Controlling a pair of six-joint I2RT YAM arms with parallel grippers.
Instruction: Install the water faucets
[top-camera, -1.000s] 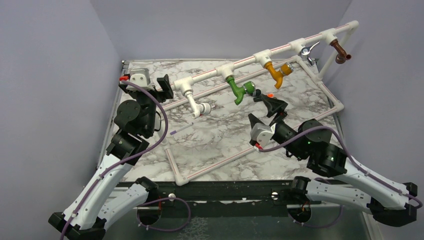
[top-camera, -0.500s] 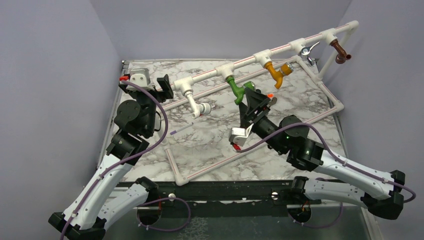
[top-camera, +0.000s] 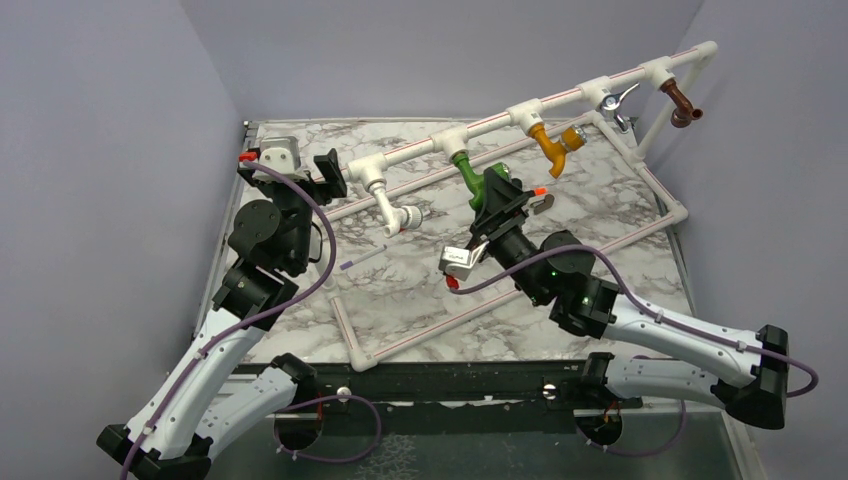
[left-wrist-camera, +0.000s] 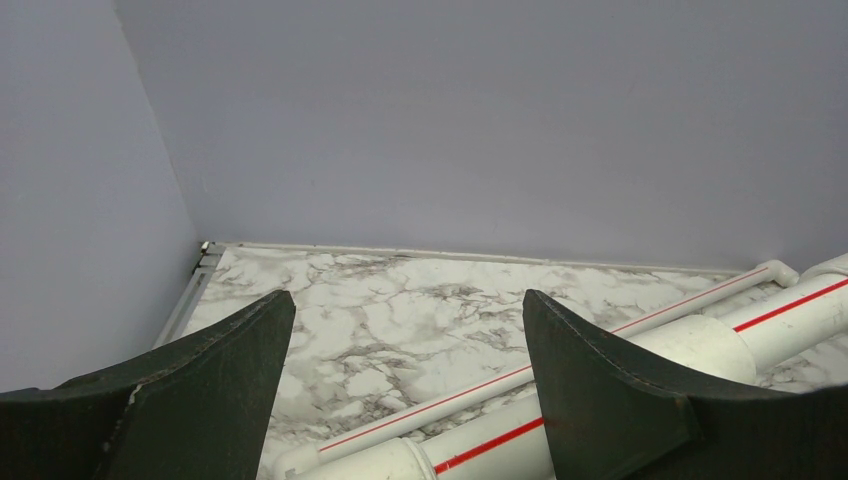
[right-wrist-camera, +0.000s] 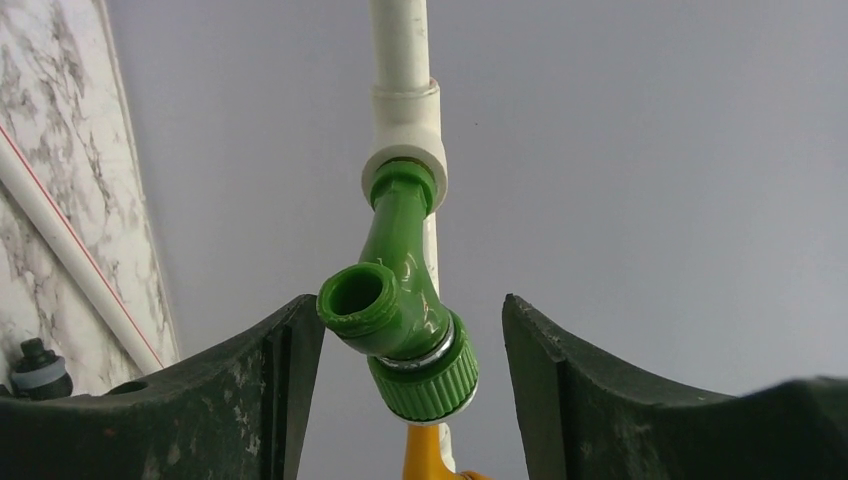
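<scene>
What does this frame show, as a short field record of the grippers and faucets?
right gripper: fingers open, either side of the green faucet
green faucet: seated in a pipe frame fitting
left gripper: fingers open, empty, by the frame's left end
also on frame: white faucet, orange faucet, silver faucet, brown faucet

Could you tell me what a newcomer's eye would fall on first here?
The bright green faucet hangs from the white pipe frame, centred between the open jaws of the right gripper without touching them. Farther along that pipe, a yellow faucet and a brown faucet stand out.
</scene>
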